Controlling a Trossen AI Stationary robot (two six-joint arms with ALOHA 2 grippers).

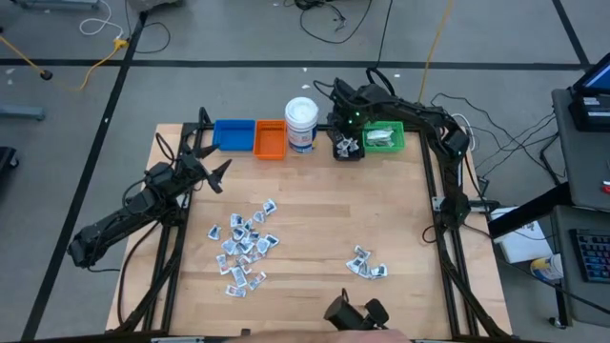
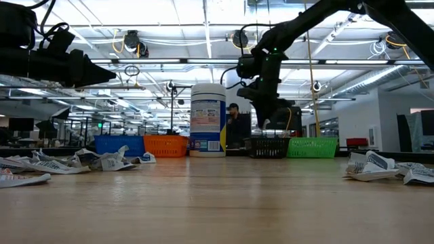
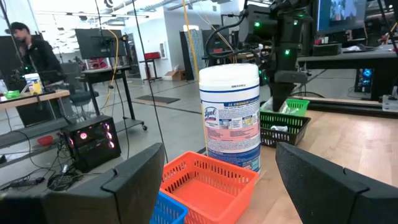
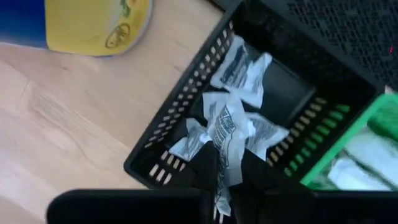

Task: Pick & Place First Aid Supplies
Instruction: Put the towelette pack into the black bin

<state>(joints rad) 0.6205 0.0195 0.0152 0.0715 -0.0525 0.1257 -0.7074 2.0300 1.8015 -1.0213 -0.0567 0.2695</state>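
Several small white and silvery packets (image 1: 243,243) lie scattered left of the table's middle, with a smaller group (image 1: 367,269) toward the right. My right gripper (image 1: 348,133) hangs over the black bin (image 1: 335,151) at the far edge, shut on one packet (image 4: 227,134). More packets (image 4: 239,68) lie inside that bin. My left gripper (image 1: 217,174) hovers open above the table's left side, near the blue bin (image 1: 233,133), its fingers (image 3: 137,180) spread wide and touching nothing. My right gripper (image 4: 227,180) pinches a crumpled white packet between its two fingers (image 4: 264,180), by the packet's end (image 4: 225,168). It comes from above, pointing down into the black bin (image 4: 180,124). The rest of the packet sticks out past the fingertips over the packets in the bin.
Along the far edge stand the blue bin, an orange bin (image 1: 270,139), a white jar with a blue label (image 1: 301,124), the black bin and a green bin (image 1: 386,138) holding packets. A dark device (image 1: 353,312) sits at the near edge. Bare wood lies between the two groups of packets.
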